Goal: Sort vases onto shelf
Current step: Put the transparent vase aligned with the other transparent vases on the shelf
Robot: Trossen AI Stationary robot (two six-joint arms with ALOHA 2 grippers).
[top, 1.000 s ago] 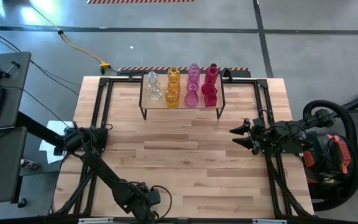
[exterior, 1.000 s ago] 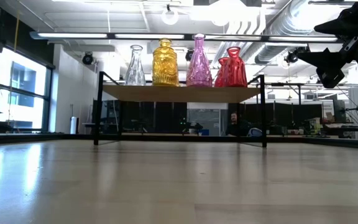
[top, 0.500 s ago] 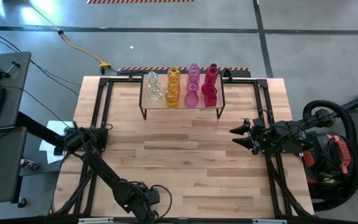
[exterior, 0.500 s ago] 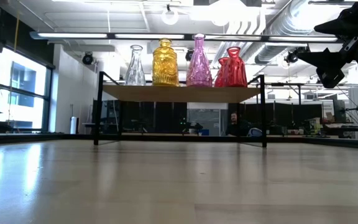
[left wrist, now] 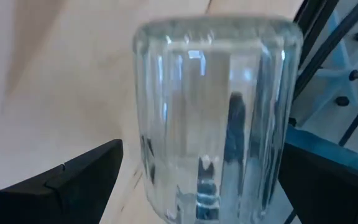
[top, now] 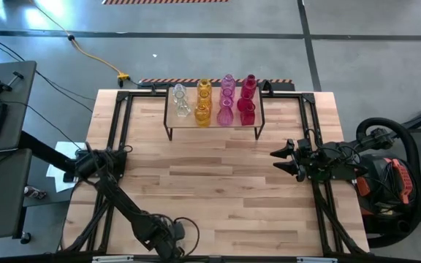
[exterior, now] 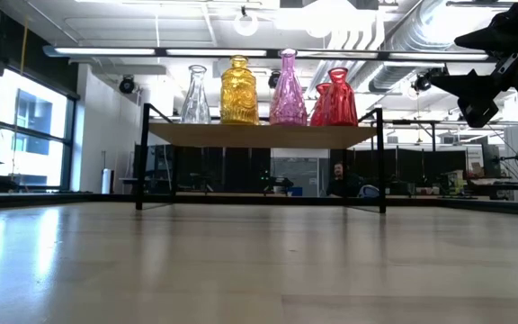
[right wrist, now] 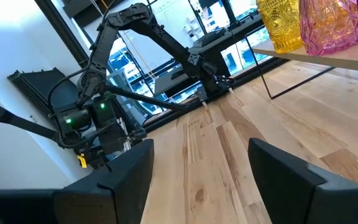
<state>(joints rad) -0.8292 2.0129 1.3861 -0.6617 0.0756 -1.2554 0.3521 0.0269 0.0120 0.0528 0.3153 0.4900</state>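
So what matters here: the clear vase (left wrist: 216,118) sits right between the spread fingers of our left gripper (top: 168,237), not clamped yet, at the table's near edge, well away from the shelf (top: 214,120). Our right gripper (top: 282,159) waits open, empty, closer to the shelf.

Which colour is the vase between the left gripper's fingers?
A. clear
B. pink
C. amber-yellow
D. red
A: the left wrist view shows a clear ribbed glass vase standing between that gripper's two dark fingers, while the amber-yellow, pink and red ones stand on the shelf.
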